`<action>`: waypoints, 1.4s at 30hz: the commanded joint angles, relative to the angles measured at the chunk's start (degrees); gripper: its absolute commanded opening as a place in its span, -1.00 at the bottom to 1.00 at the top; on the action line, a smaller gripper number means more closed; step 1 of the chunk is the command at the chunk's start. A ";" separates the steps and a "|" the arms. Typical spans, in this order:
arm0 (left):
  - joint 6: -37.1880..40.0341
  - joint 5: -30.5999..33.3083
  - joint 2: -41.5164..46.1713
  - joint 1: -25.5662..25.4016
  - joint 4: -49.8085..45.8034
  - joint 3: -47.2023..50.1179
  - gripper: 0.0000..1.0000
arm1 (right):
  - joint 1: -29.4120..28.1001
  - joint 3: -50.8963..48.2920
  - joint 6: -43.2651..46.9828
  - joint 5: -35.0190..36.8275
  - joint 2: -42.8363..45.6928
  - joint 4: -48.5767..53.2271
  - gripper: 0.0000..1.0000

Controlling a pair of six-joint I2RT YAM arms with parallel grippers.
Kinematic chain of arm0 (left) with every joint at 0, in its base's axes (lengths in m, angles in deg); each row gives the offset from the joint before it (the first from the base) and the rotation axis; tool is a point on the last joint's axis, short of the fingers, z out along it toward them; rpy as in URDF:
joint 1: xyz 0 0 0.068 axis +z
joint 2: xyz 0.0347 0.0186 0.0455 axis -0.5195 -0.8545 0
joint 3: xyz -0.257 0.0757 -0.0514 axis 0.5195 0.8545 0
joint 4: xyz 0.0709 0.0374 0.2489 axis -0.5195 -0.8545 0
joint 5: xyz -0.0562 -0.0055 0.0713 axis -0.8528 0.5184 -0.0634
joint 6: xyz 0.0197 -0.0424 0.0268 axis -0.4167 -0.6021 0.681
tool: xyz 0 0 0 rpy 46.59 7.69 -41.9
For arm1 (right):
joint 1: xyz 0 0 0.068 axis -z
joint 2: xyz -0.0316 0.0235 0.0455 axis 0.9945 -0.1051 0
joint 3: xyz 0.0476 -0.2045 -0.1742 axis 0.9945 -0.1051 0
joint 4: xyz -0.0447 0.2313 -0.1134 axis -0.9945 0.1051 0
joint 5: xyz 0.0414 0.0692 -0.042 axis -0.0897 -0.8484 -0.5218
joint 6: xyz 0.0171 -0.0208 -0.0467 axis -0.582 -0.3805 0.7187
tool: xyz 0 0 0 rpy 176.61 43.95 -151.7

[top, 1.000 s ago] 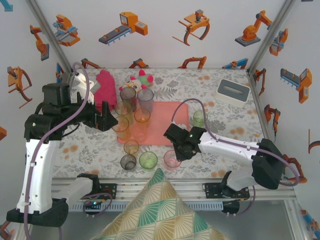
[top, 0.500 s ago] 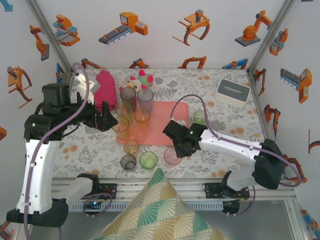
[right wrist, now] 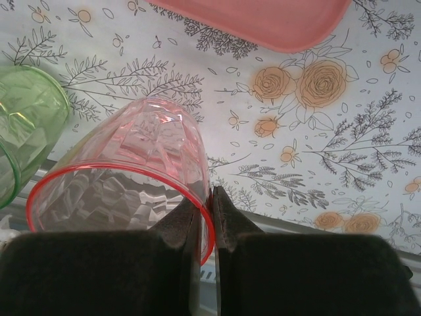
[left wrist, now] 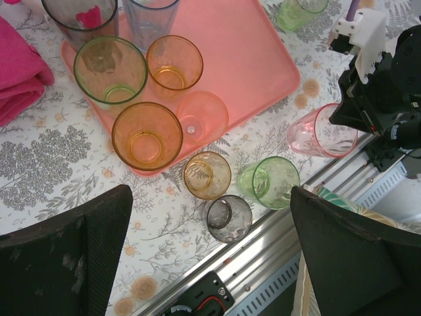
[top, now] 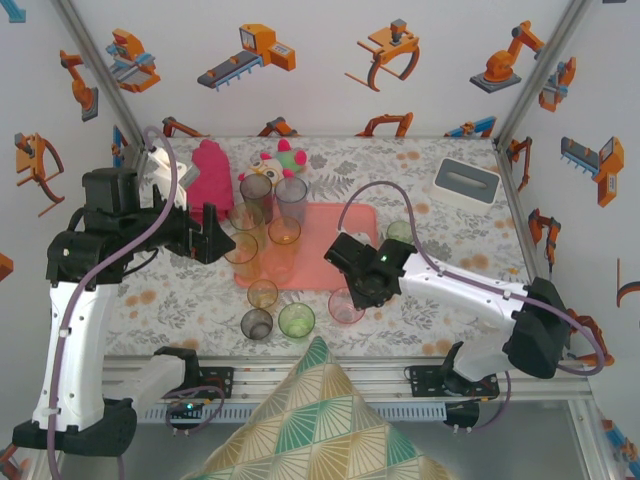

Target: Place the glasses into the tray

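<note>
The right fingers [right wrist: 230, 227] pinch the pink glass [right wrist: 131, 164] by its rim. Over the last second it has moved up-frame in the top view, to just below the tray [top: 345, 225], so the transfer looks underway. Its long axis tilts, mouth toward the wrist and base toward the tray. The left fingers [left wrist: 72, 250] are spread wide and empty.

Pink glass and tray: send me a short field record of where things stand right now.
right claw: shut on rim of pink glass
pink glass: tilted, off the tray, on its near side
left claw: open, raised by the tray's left side
loose on table before tray: amber glass, grey glass, green glass
</note>
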 commanded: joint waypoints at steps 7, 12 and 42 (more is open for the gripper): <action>0.97 -0.65 0.61 -0.28 -0.43 -0.56 0.94 | 4.57 3.57 2.20 0.65 0.53 2.77 -0.82; 0.99 -0.83 0.70 -0.23 -0.48 -0.53 0.94 | 7.42 5.62 3.82 0.35 0.51 3.45 -0.81; 0.04 -2.58 0.38 -0.46 -0.46 -1.31 0.94 | 22.51 32.89 15.17 -5.23 -25.03 -3.71 -0.76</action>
